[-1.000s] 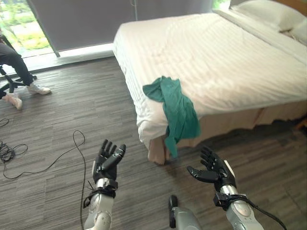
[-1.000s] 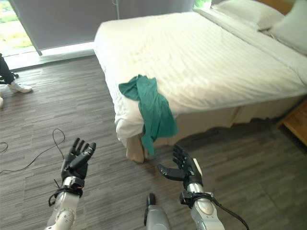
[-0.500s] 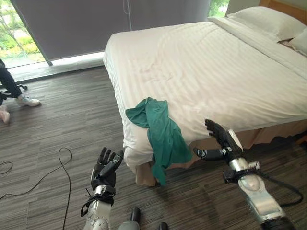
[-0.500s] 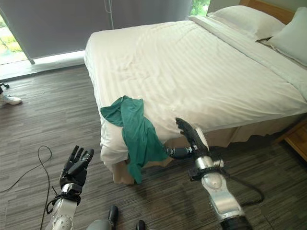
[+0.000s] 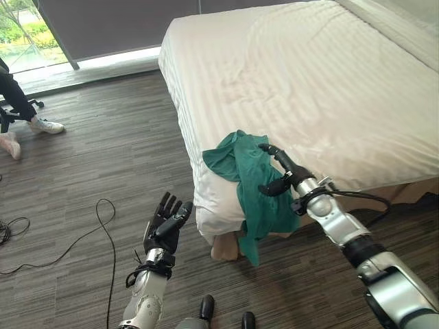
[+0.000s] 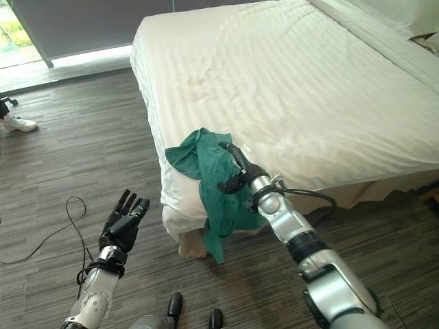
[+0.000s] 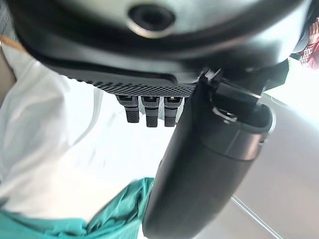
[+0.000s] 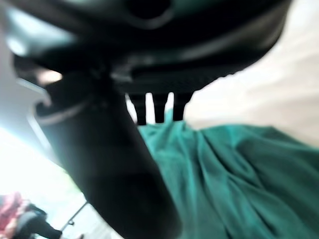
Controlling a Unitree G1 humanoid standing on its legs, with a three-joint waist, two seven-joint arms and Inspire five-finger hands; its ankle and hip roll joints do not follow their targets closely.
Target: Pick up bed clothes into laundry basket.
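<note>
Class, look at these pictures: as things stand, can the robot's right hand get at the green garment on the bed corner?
Probably yes. The right hand is open and right over the green garment, which drapes over the bed corner with nothing between them.

Bed [image 5: 322, 75]: far end cut off by the upper and right frame edges. Green garment [image 5: 254, 178]: middle part hidden behind the right hand [image 5: 278, 171]. Seated person [image 5: 17, 103], upper left: cut by the frame edge, legs and shoes visible. Right wrist view: blurred.
</note>
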